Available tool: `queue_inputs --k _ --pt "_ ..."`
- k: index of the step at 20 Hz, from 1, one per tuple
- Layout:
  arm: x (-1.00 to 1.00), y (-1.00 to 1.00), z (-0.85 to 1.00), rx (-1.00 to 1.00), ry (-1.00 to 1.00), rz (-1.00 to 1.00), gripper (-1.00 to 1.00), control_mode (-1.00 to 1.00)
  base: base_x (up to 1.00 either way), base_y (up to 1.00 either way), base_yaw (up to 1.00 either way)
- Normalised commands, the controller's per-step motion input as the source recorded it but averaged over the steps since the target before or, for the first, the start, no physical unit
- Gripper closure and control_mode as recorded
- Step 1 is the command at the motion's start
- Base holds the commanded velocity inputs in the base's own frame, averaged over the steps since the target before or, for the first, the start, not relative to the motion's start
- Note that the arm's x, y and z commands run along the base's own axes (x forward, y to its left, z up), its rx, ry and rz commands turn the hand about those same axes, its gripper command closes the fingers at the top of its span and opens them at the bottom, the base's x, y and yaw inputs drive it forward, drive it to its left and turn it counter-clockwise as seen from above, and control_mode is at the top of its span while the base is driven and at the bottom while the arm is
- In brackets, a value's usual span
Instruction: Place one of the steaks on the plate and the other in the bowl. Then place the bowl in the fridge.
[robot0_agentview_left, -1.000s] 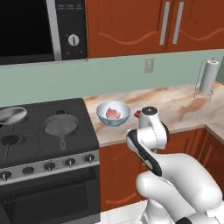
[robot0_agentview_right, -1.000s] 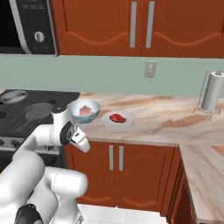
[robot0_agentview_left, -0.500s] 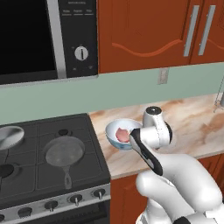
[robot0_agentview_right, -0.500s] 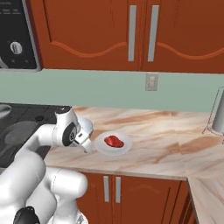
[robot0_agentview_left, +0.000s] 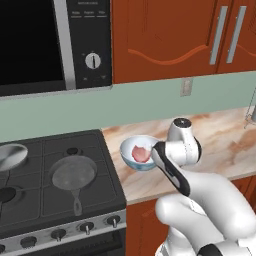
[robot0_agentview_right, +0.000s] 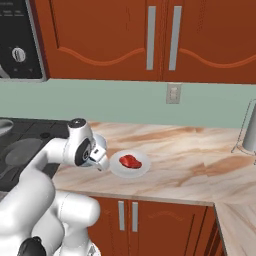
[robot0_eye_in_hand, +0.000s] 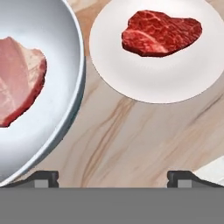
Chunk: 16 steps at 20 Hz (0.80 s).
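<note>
- Driving closer over the last second, the base has brought the worktop (robot0_agentview_right: 200, 165) up large in both base views; the steaks sit as they did.
- Tool (robot0_eye_in_hand: 113, 177): jaws spread wide, holding nothing, touching nothing, hanging over bare marbled worktop.
- Ahead of the tool to one side, the bowl (robot0_eye_in_hand: 57, 87) holds the pale pink steak (robot0_eye_in_hand: 17, 85); beside it, not touching, the plate (robot0_eye_in_hand: 166, 70) carries the bright red steak (robot0_eye_in_hand: 159, 33).
- Beyond the bowl stands a dark stove (robot0_agentview_left: 55, 185) with a grey pan (robot0_agentview_left: 74, 175); a microwave (robot0_agentview_left: 50, 45) and red-brown cabinets (robot0_agentview_right: 150, 40) hang above.
</note>
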Motion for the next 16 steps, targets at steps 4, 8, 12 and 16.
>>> queue_inputs --k 4,8,12,16 --pt "-0.33 -0.11 0.32 0.10 -0.03 0.01 -1.00 -1.00 0.00 0.00 0.00" --pt "0.18 -0.01 0.36 0.12 -0.10 0.00 -1.00 -1.00 0.00 0.00 0.00" --pt "0.68 -0.03 0.03 0.11 -0.03 0.00 -1.00 -1.00 0.00 0.00 0.00" --pt "0.80 -0.22 0.19 0.03 0.13 0.00 -1.00 -1.00 0.00 0.00 0.00"
